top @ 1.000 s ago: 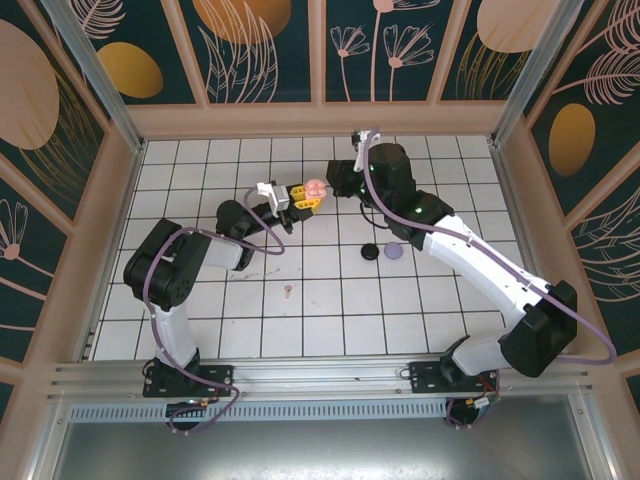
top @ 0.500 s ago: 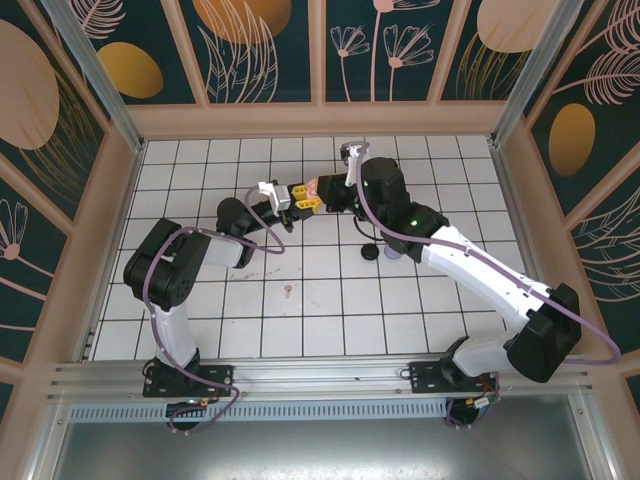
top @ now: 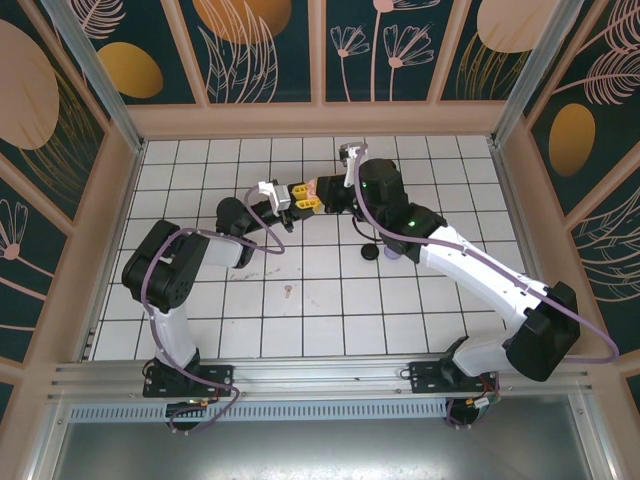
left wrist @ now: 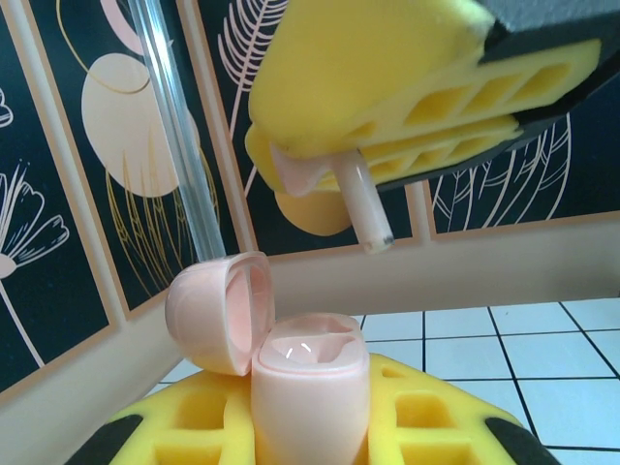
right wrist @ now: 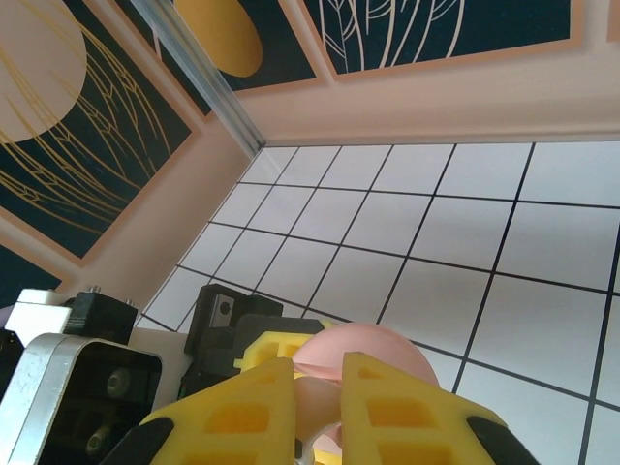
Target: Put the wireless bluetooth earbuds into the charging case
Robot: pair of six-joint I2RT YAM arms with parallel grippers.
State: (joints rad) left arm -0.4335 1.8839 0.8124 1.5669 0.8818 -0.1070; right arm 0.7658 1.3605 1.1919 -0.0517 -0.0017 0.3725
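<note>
My left gripper [left wrist: 310,412] is shut on the pink charging case [left wrist: 308,383], held upright in the air with its lid [left wrist: 215,312] hinged open to the left. Just above the case's open well, my right gripper [right wrist: 320,387] is shut on a pink earbud [left wrist: 363,208], stem pointing down and clear of the case. In the right wrist view the earbud's head [right wrist: 318,405] sits between the yellow fingers [right wrist: 237,412], with the case lid [right wrist: 373,351] just beyond their tips. From above, both grippers meet at the case [top: 313,188] over the far middle of the floor.
A black round case [top: 369,252] and a lavender one [top: 394,251] lie on the tiles beside the right arm. A tiny earbud [top: 288,291] lies on the tiles nearer the front. The back wall [top: 320,118] is close behind the grippers.
My right gripper has moved the earbud slightly closer to the case's open top. The left gripper has kept the case still.
</note>
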